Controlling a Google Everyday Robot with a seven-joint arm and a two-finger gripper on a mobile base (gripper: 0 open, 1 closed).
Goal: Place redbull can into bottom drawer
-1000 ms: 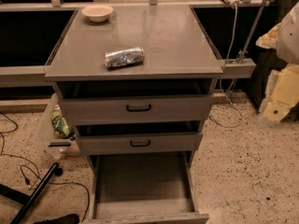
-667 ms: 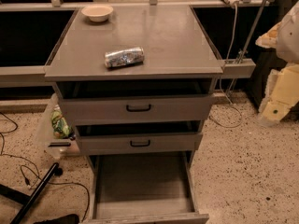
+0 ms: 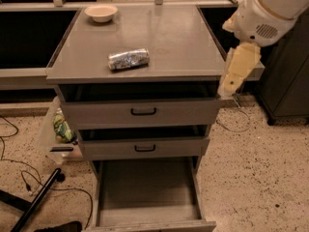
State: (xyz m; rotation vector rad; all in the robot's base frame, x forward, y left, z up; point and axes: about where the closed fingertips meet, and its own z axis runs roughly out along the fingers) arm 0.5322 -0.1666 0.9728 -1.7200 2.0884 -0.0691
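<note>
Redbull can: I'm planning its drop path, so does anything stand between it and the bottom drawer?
Yes, the cabinet top and the two upper drawers. The redbull can lies on the cabinet top; the bottom drawer below is pulled out further than the two upper drawers. The claw hangs at the top's right edge, apart from the can.

One grey cabinet [image 3: 169, 37] has three drawers: two shallower drawers [image 3: 96, 114], each with one black handle [image 3: 143, 112], and one bottom drawer [image 3: 147, 190]. Its top bears one redbull can [image 3: 128, 59] and one cream bowl [image 3: 101, 12]. One gripper [image 3: 231, 81] hangs beside the cabinet's right edge.
</note>
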